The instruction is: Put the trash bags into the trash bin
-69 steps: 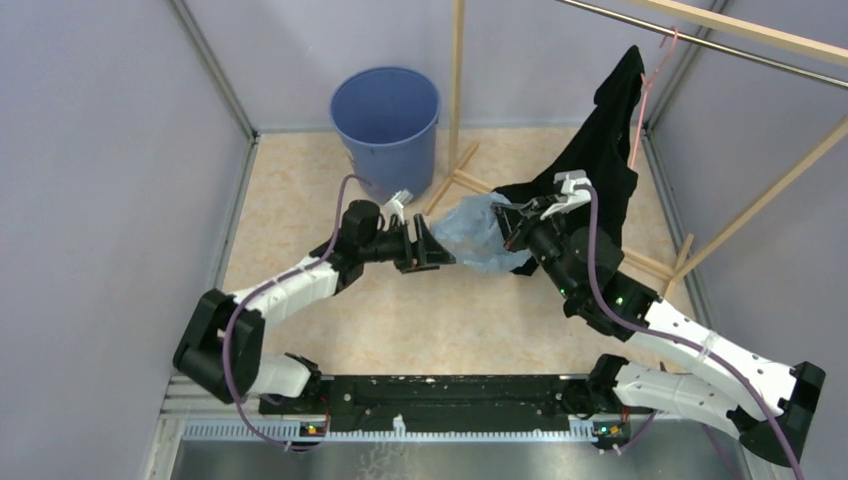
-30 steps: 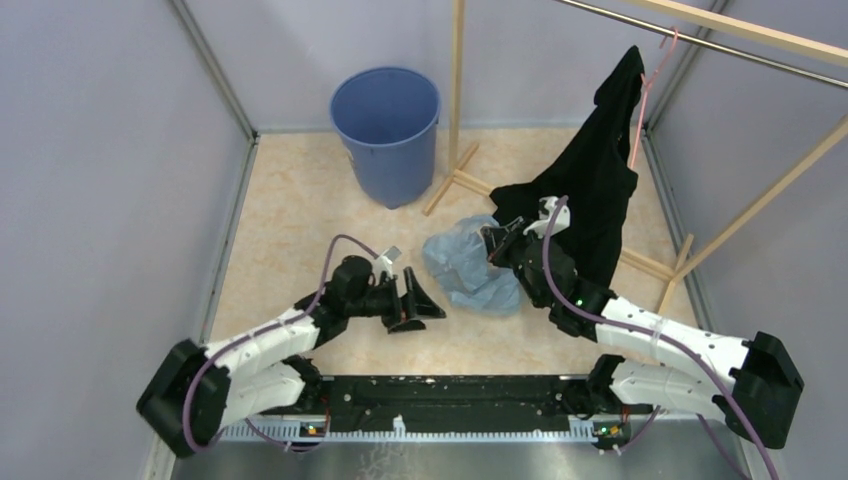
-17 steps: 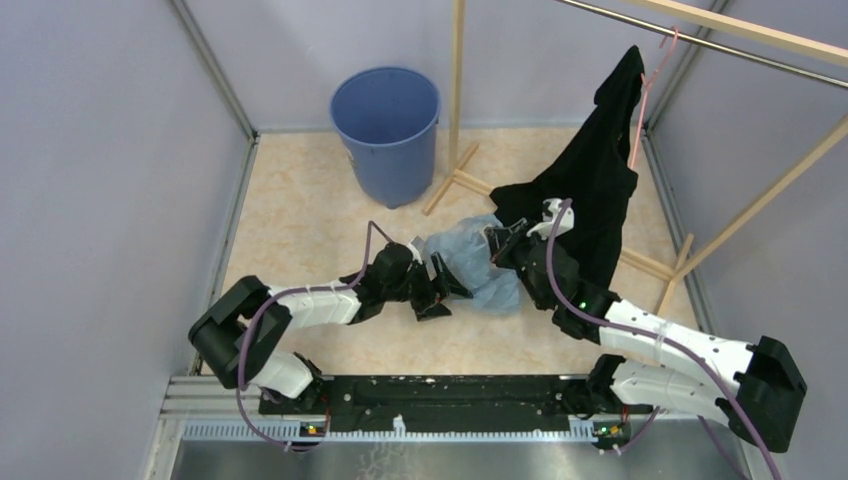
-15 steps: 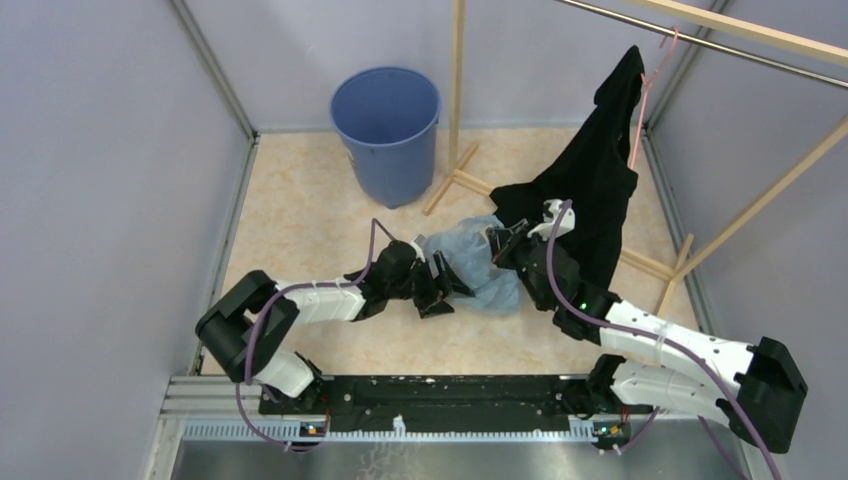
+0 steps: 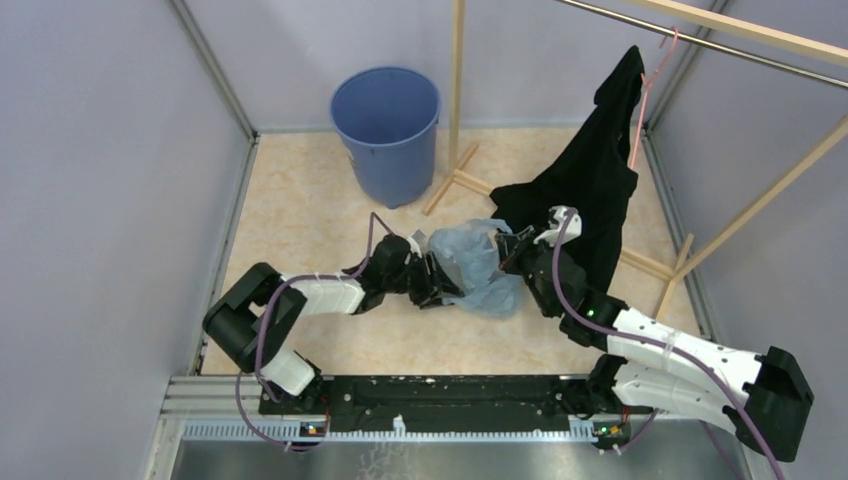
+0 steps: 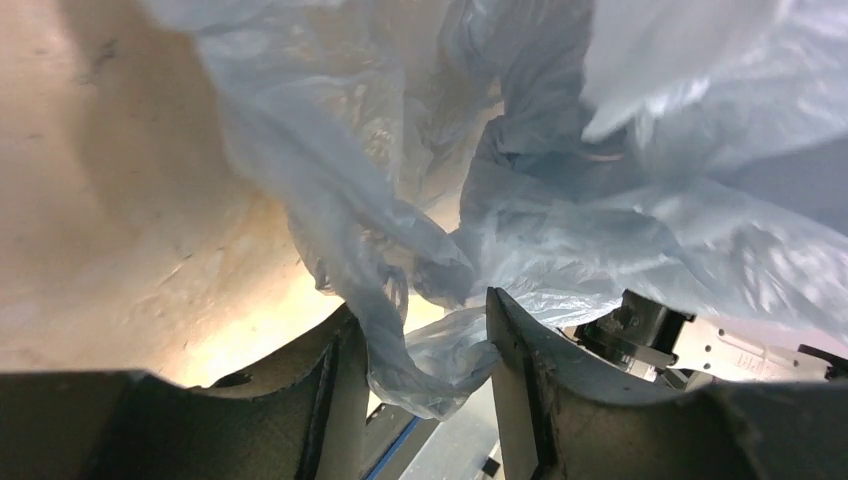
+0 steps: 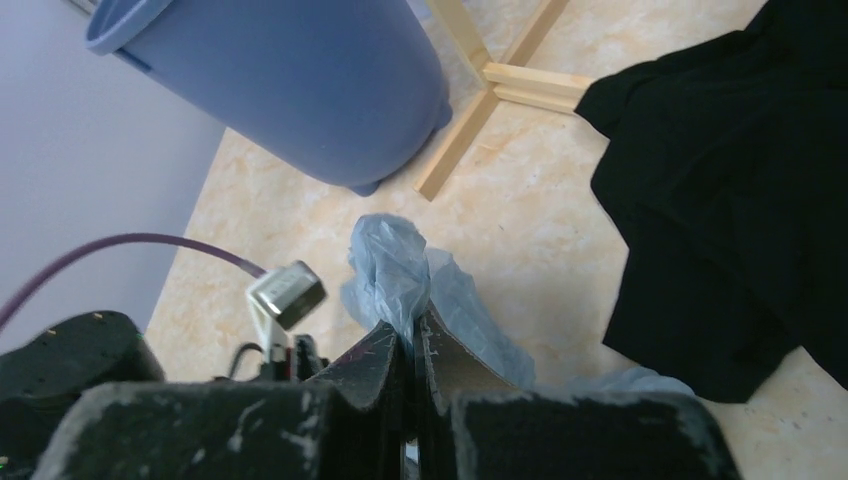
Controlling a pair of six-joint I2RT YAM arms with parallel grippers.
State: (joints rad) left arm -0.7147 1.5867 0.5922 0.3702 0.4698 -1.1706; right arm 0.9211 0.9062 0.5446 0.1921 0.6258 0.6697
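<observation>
The trash bag [image 5: 476, 262], thin, crinkly and light blue, is bunched on the floor between my two grippers. My right gripper [image 5: 508, 251] is shut on a gathered top fold of the bag [image 7: 393, 262], its jaws pinched together [image 7: 410, 338]. My left gripper [image 5: 441, 283] is at the bag's left side; in the left wrist view its jaws stand partly apart [image 6: 425, 345], and a loose fold of the bag [image 6: 440, 360] hangs between the fingers and brushes both. The blue trash bin [image 5: 386, 128] stands upright at the back, apart from the bag and showing nothing inside.
A black garment [image 5: 590, 180] hangs from a pink hanger [image 5: 648, 85] on the wooden rack at the right, its hem right behind the right gripper. A wooden post and foot [image 5: 455, 170] stand beside the bin. Grey walls close in the floor.
My left arm swung in from the lower left to the bag, and its jaws narrowed around a fold. The right gripper stayed shut on the bag, whose top now stands lower.
</observation>
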